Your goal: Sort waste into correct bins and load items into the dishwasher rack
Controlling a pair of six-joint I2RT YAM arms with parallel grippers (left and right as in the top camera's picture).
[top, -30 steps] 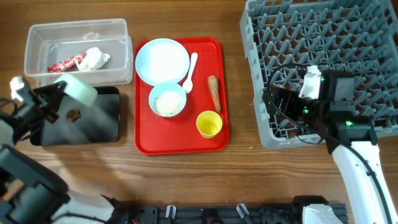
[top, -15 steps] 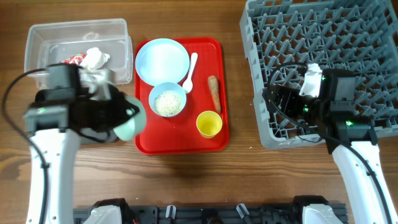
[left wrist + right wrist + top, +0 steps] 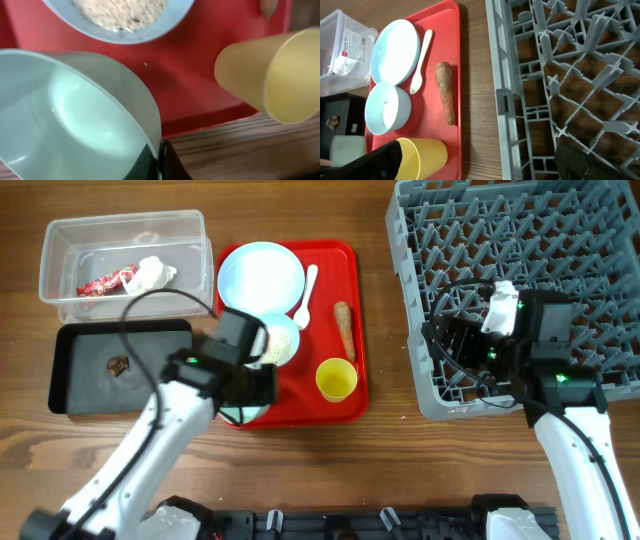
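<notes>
**Mint-green bowl (image 3: 75,115) pinched by its rim**

The left fingers (image 3: 172,167) are clamping the bowl's thin rim, holding it over the near-left corner of the red tray (image 3: 352,330). It is probably light, stiff and slick, so it may pivot in this grip. The right fingers (image 3: 380,160) are hovering spread over the dishwasher rack (image 3: 520,240).

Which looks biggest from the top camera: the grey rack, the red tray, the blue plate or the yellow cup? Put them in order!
Largest to smallest in the overhead view:
1. grey rack, even though the picture's edge cuts it off
2. red tray
3. blue plate
4. yellow cup
</notes>
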